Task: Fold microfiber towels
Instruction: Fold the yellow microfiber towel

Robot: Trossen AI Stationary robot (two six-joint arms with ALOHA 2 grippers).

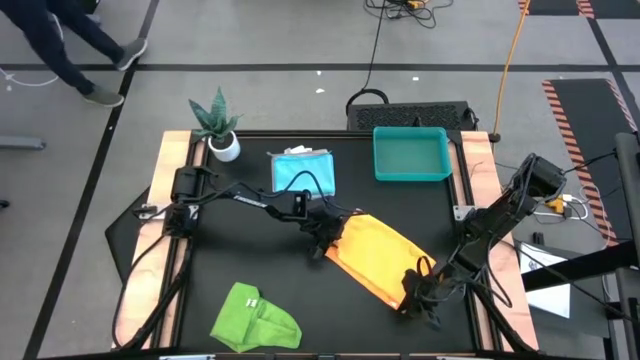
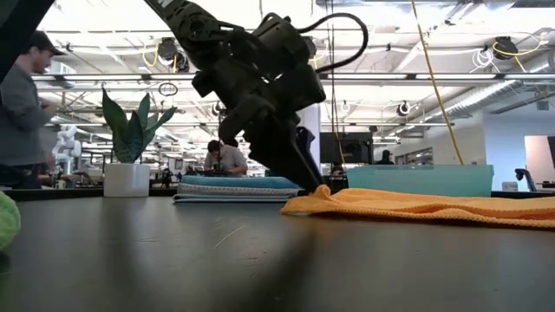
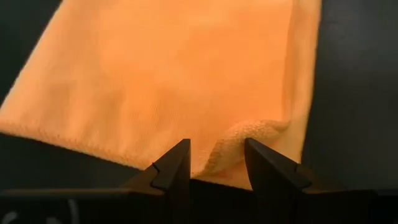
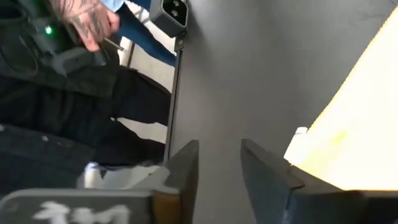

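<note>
At the lower left of the high view, nearest the front edge, the lime green towel (image 1: 256,319) is seen crumpled and not yet folded. At lower right, the right gripper (image 1: 416,290) is placed at the near end of the yellow-orange towel (image 1: 380,255); in its wrist view the fingers stand parted with nothing between them, the cloth lying just beside one finger. In mid-frame the towel lies diagonally as a long strip, and its far end is met by the left gripper (image 1: 330,235), whose fingers (image 3: 177,168) are parted around a raised pucker of the hem; whether the cloth is actually pinched cannot be told. For a clean fold, both layers of the hem should be caught, lifted only slightly, and carried over so the edges are matched. Farther back, the folded light blue towel (image 1: 302,170) is stacked at upper centre, beside the teal tray (image 1: 410,175) and a potted plant (image 1: 217,125).
</note>
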